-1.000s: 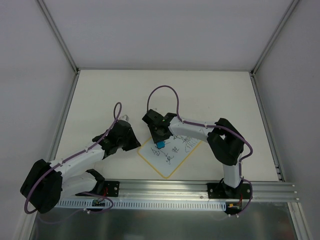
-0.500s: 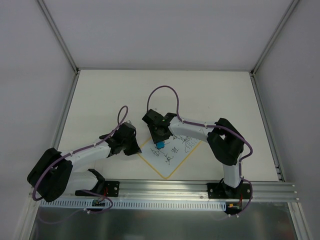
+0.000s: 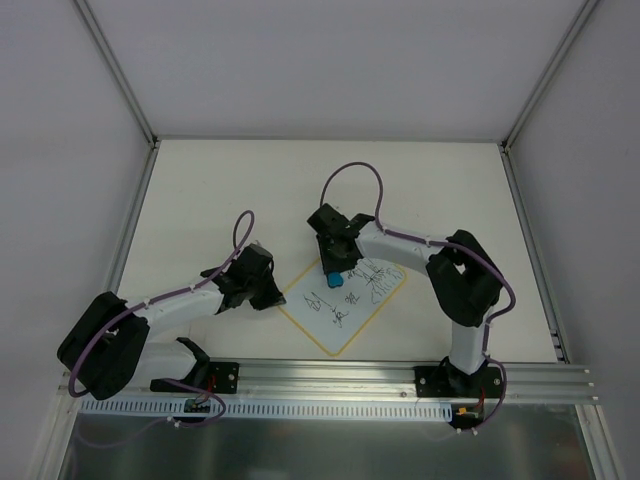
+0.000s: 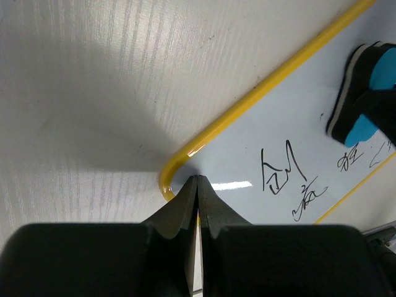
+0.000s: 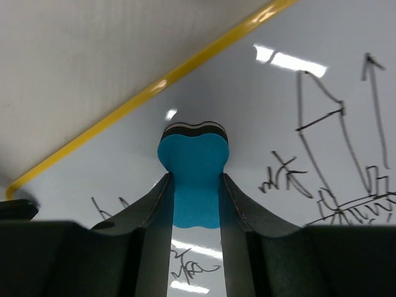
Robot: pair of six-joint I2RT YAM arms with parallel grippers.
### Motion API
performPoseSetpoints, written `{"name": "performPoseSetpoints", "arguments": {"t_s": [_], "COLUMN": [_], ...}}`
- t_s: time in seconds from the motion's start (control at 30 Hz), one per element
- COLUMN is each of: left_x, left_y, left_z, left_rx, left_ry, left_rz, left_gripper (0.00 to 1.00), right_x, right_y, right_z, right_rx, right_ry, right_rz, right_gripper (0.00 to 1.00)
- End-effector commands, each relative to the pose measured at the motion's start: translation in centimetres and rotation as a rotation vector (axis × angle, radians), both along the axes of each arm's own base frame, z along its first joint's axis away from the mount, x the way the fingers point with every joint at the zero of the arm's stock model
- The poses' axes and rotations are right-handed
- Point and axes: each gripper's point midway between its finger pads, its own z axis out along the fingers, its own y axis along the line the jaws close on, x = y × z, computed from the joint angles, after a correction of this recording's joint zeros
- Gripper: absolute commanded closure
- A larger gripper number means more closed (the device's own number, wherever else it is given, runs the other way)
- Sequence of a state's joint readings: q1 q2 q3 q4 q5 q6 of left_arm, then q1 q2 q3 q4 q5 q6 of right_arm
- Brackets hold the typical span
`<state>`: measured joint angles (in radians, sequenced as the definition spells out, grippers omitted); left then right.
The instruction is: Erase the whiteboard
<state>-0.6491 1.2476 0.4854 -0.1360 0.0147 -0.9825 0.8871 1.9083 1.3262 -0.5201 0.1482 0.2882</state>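
Note:
The whiteboard (image 3: pixel 345 312), white with a yellow border and dark scribbles, lies tilted like a diamond on the table. My right gripper (image 3: pixel 335 276) is shut on the blue eraser (image 5: pixel 193 166) and holds its dark felt side against the board near the upper left edge. Scribbles show below and to the right of the eraser in the right wrist view. My left gripper (image 3: pixel 274 296) is shut, its tips (image 4: pixel 197 179) pressing on the board's left corner (image 4: pixel 170 179). The eraser also shows in the left wrist view (image 4: pixel 365 93).
The off-white tabletop (image 3: pixel 200 200) is bounded by grey walls and metal frame posts. An aluminium rail (image 3: pixel 330 375) runs along the near edge with both arm bases.
My right gripper has slid the eraser up and right along the board's upper part. My left arm has stretched out lower, its gripper settling at the board's left corner.

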Motion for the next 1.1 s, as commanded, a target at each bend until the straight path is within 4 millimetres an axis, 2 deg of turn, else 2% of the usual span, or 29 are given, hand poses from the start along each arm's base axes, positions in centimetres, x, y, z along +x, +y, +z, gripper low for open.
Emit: {"name": "performPoseSetpoints", "arguments": {"t_s": [0.0, 0.07, 0.13, 0.23, 0.57, 0.9, 0.97, 1.07], "left_x": [-2.1, -2.1, -2.1, -2.0, -1.5, -1.5, -1.5, -1.6], "left_y": [2.7, 2.7, 2.7, 2.5, 2.3, 2.4, 2.4, 2.5], "left_z": [-2.5, -2.5, -2.5, -2.4, -2.2, -2.3, -2.3, -2.3], "left_rx": [0.137, 0.137, 0.137, 0.135, 0.137, 0.134, 0.133, 0.13], "left_ry": [0.087, 0.087, 0.087, 0.087, 0.075, 0.071, 0.068, 0.068], "left_rz": [0.02, 0.02, 0.02, 0.014, 0.024, 0.04, 0.042, 0.047], "left_gripper": [1.0, 1.0, 1.0, 1.0, 1.0, 1.0, 1.0, 1.0], "right_x": [0.7, 1.3, 1.2, 0.9, -3.2, -5.5, -5.7, -5.2], "right_y": [-8.0, -8.8, -8.7, -7.6, -0.4, 4.0, 4.4, 3.5], "right_z": [-1.8, -1.4, -0.9, -0.5, -0.1, 0.5, 0.4, 0.2], "right_rx": [-0.223, -0.24, -0.249, -0.239, -0.176, -0.058, -0.054, -0.076], "right_ry": [0.026, 0.012, 0.013, 0.019, 0.054, 0.087, 0.088, 0.074], "right_rz": [-0.112, -0.13, -0.116, -0.09, 0.046, 0.05, 0.051, 0.031], "right_gripper": [0.9, 0.9, 0.9, 0.9, 0.92, 0.96, 0.96, 0.96]}}
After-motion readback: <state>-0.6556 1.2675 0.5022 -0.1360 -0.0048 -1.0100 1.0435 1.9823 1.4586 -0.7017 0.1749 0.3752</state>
